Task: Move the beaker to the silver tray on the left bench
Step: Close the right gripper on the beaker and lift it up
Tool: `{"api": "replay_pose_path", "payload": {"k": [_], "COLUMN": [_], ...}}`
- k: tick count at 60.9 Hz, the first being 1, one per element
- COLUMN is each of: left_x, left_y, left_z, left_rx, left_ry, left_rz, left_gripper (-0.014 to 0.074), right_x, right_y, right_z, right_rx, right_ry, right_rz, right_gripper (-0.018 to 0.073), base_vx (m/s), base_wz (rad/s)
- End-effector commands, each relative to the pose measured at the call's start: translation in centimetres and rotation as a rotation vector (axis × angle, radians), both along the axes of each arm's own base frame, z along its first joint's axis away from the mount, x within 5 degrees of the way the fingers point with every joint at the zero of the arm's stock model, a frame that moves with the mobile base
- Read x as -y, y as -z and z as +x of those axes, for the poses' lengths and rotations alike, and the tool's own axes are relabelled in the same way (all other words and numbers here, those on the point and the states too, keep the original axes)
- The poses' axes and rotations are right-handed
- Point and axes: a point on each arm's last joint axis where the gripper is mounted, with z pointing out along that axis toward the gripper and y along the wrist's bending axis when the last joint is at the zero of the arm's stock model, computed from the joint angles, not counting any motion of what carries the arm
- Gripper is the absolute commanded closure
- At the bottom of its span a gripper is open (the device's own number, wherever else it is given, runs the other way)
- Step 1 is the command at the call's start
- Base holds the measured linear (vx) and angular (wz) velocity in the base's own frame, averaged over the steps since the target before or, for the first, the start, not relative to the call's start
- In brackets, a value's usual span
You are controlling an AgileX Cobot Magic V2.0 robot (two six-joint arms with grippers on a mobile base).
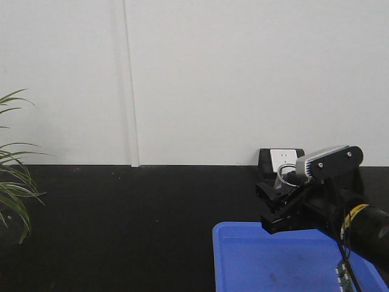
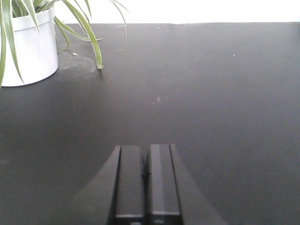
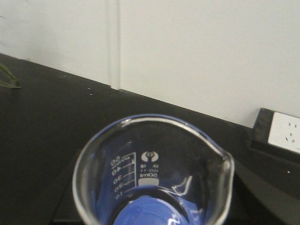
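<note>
Clear glass: the 50 ml beaker (image 3: 140, 176) fills the right wrist view. It is upright, with its white graduations facing the camera and its pouring lip to the camera's right. Blue shows through its base. In the front view you find its rim at the tip of your right gripper (image 1: 276, 204), held in the air above the blue plastic tray (image 1: 273, 261) and in front of the white wall socket (image 1: 284, 158). The glass hides most of the fingers, so the grip is read from the beaker hanging there: probably clamped on its wall. Behind and to the left of the blue tray runs the left bench (image 1: 121, 225), matte black, backed by a white wall (image 1: 243, 73).

Your left gripper (image 2: 143, 185) points along the bare bench top, fingers pressed together with nothing between them. Ahead on its left stands a white pot (image 2: 28, 51) holding a green long-leaved plant (image 2: 86, 33). The same leaves show at the left edge of the front view.
</note>
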Motion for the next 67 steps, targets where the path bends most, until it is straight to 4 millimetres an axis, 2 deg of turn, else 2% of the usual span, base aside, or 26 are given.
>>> {"api": "replay_pose_path", "payload": {"k": [1,13,21,36,50,67], "left_x": [0.0,0.0,0.0,0.0,0.0,0.0], "left_y": [-0.2,-0.2,-0.2,-0.2,-0.2,-0.2], "left_z": [0.2,0.2,0.2,0.2,0.2,0.2], "left_rx": [0.073,0.073,0.073,0.073,0.073,0.073], "left_ry": [0.001,0.001,0.001,0.001,0.001,0.001], "left_rz": [-0.004,-0.004,-0.004,-0.004,-0.004,-0.004], "left_gripper": [0.0595,0.0595,0.0595,0.0595,0.0595,0.0595], "right_x": [-1.2,-3.4,-4.5,-5.4,-5.9,-6.0], "right_y": [-4.6,-9.1,-11.0,-11.4,-12.8,-12.9], "right_z": [-1.4,-3.1,-4.0,-4.7,-5.2,-5.2], "right_rx": [0.098,0.079,0.039,0.046,0.159,0.163], "right_ry": [-0.028,-0.032,-0.022,-0.057,-0.134,-0.136], "right_rz": [0.054,0.089,0.061,0.065,0.131,0.133], "right_gripper": [0.0573,0.0573,0.0573,0.0573,0.0573,0.0573], "base_vx": [0.0,0.0,0.0,0.0,0.0,0.0], "base_wz": [0.0,0.0,0.0,0.0,0.0,0.0]}}
